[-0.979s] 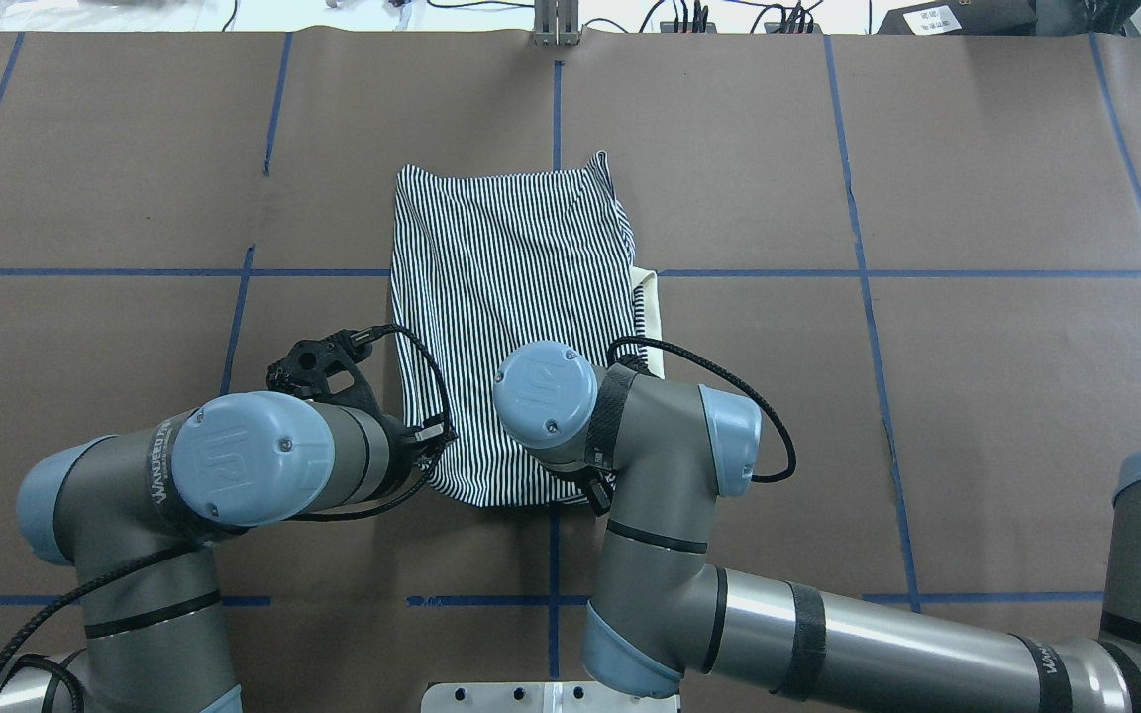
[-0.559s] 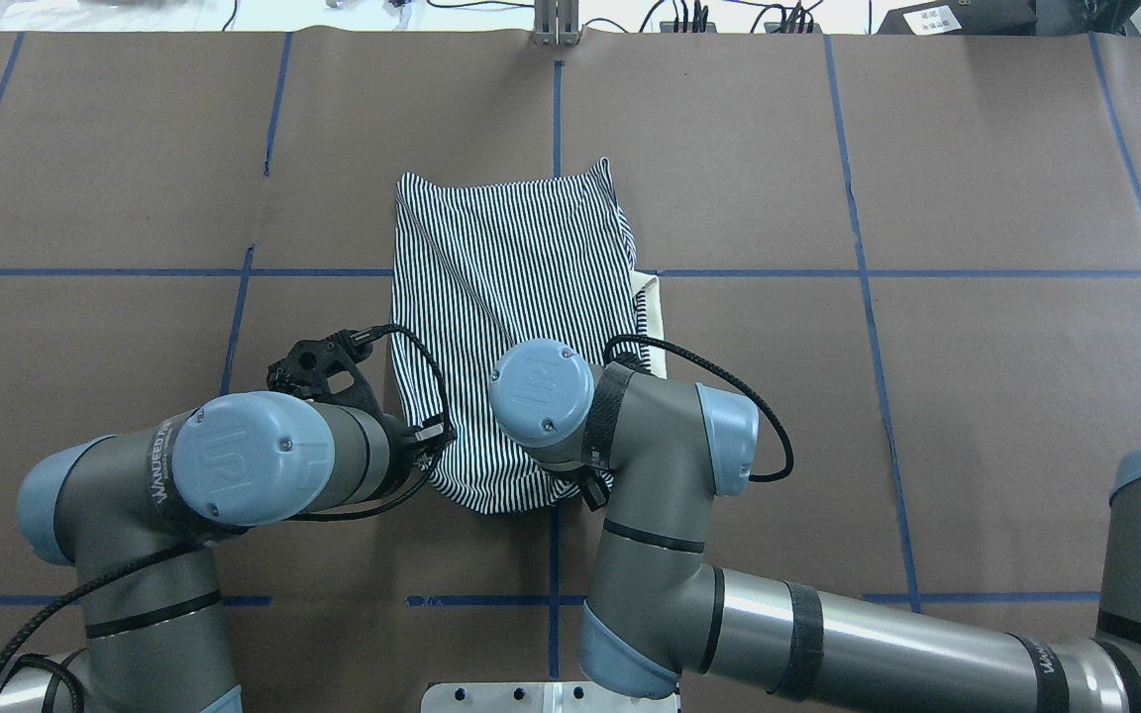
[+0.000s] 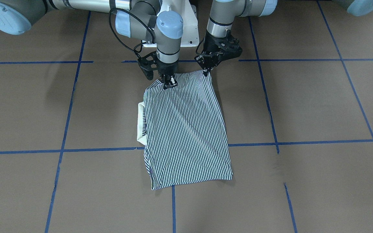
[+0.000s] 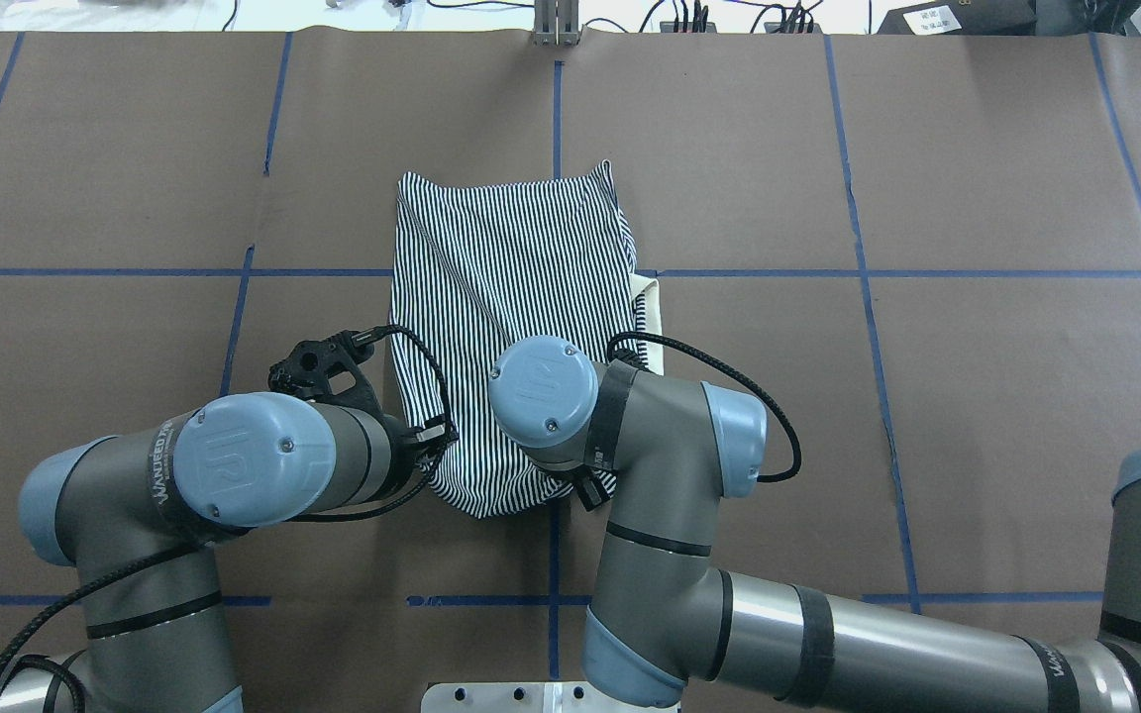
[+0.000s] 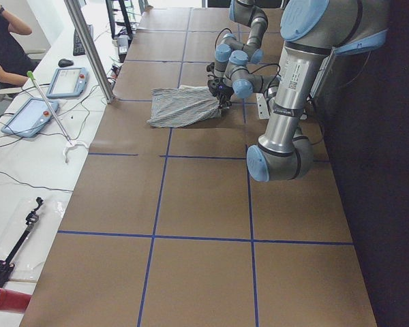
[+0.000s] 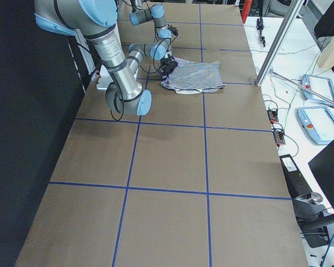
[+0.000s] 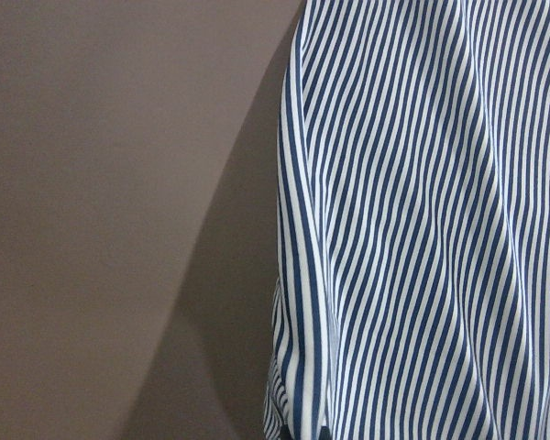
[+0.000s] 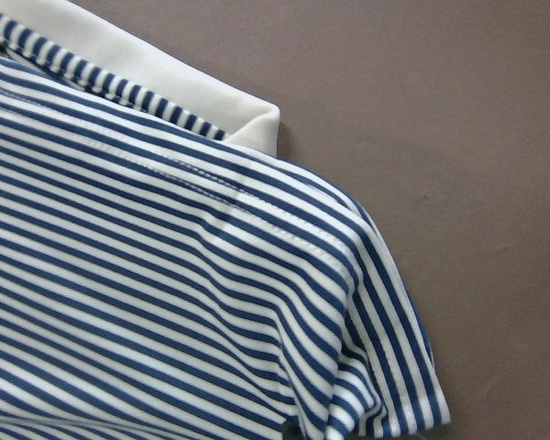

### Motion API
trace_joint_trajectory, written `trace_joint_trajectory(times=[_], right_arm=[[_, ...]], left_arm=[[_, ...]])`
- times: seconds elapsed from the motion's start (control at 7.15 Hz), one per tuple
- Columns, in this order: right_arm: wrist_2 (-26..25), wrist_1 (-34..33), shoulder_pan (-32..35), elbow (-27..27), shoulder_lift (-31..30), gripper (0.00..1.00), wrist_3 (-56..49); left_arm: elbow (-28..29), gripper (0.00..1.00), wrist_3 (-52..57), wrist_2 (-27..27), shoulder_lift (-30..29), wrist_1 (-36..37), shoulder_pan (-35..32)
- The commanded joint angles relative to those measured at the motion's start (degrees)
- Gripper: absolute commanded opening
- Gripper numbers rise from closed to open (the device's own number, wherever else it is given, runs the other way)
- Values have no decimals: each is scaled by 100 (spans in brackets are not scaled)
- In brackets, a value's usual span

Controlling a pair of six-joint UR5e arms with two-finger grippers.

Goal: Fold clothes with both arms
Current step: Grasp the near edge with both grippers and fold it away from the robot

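Note:
The striped polo shirt (image 3: 189, 136) lies folded lengthwise on the brown table, its cream collar (image 3: 140, 123) poking out at one side. Both grippers hold its edge nearest the robot, raised off the table. My left gripper (image 3: 207, 72) is shut on one corner of that edge. My right gripper (image 3: 170, 84) is shut on the other corner. In the overhead view the shirt (image 4: 511, 257) sags between the two wrists, which hide the fingers. The left wrist view shows the stripes (image 7: 422, 229) hanging over bare table. The right wrist view shows a sleeve hem (image 8: 367, 275) and the collar (image 8: 165, 82).
Blue tape lines (image 4: 556, 109) divide the brown table into squares. The white pedestal base (image 4: 551, 698) sits at the near edge between the arms. A metal post (image 5: 88, 48) stands at the far edge, with tablets (image 5: 28, 114) and a seated person (image 5: 0, 48) on the bench beyond.
The near edge of the shirt has shifted only slightly between the grippers. The far hem slid slightly toward the robot. The left gripper stayed shut; the right has just closed.

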Motion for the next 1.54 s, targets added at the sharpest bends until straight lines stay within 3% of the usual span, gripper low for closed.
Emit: trace_joint_trajectory(times=[0.0, 0.56, 0.98, 1.12, 1.4], right_arm=[[51, -21, 0, 342, -281, 0, -77], [446, -529, -192, 1158, -281, 0, -148], [316, -504, -333, 1178, -124, 0, -409], [-33, -495, -307, 1143, -88, 0, -916], [-116, -495, 104, 1116, -88, 0, -1743]], left_arm=[[-163, 0, -26, -202, -27, 14, 112], [-681, 0, -27, -194, 43, 67, 815], [-806, 0, -27, -282, 97, 67, 886], [-797, 0, -9, -273, 96, 67, 791], [-788, 0, 69, -299, 44, 49, 152]])
